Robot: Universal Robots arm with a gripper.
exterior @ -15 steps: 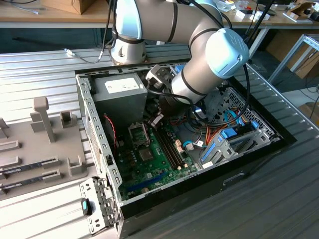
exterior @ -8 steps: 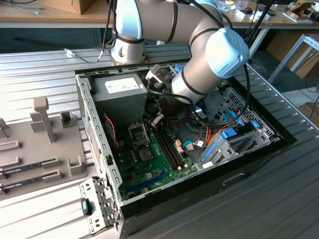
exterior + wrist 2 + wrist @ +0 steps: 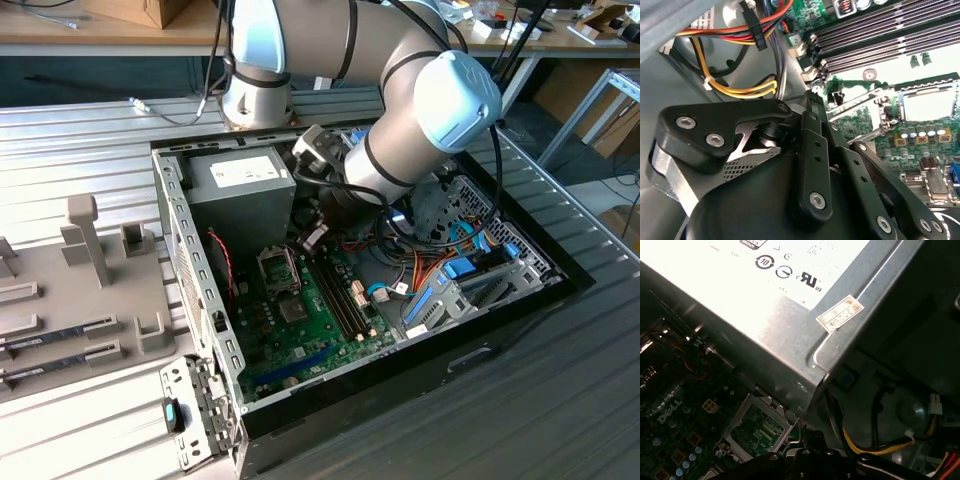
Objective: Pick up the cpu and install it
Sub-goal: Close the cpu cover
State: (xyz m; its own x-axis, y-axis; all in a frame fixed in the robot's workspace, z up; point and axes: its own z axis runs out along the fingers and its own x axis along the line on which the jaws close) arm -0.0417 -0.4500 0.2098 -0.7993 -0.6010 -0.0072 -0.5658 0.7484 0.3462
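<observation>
The jaws hang low inside the open computer case (image 3: 185, 250), just above the green board (image 3: 310, 345) and just beside the socket (image 3: 278, 268), on the side toward the memory slots (image 3: 340, 295). They are shut and hold nothing; the second wrist view shows their black link bars (image 3: 720, 132) from behind. The cpu I cannot make out for certain. In the second wrist view the socket's inside is a pale flat square, and its hinged metal frame (image 3: 860, 107) is swung up off it, so the top lies uncovered. Room is tight here: the big grey box (image 3: 240, 185) with a white label stands close on one side, and in the first wrist view its lower edge and corner hang near the socket. A bundle of yellow, orange and red wires (image 3: 747, 90) loops just beside the link bars. The arm (image 3: 440, 90) reaches down from above and covers the middle of the case. Toward the exterior view's right stand a drive cage (image 3: 470, 290) and more cables. Toward its left, outside the case wall on the ribbed metal counter (image 3: 80, 130), lies a grey tray (image 3: 100, 300) with long sticks (image 3: 60, 335) in its slots
</observation>
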